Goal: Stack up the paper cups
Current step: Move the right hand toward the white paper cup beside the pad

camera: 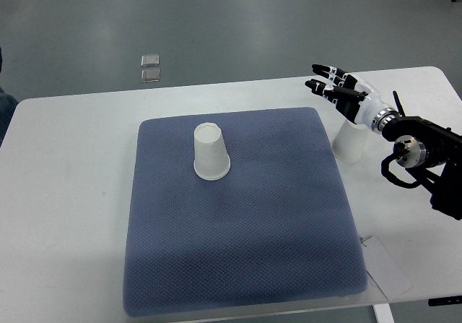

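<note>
Your blue mat (pixel 238 265) fills the frame's centre; one paper cup (pixel 211 152) stands inverted on its upper part; another cup (pixel 350 143) sits on the white table (pixel 65 193) at right — under your right hand (pixel 345 92), fingers spread, gripping nothing.

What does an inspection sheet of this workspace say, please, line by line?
Surface: white table, with a blue-grey mat lying on it.
Job's things: one paper cup upside down on the mat; second paper cup on the table beside the mat's right edge, partly hidden.
Clutter: paper slip near the mat's front right corner.
Hands: right hand above the second cup, fingers spread, holding nothing; left not in view.
Cables: nothing seen.
Surroundings: grey floor with two small clear objects.
</note>
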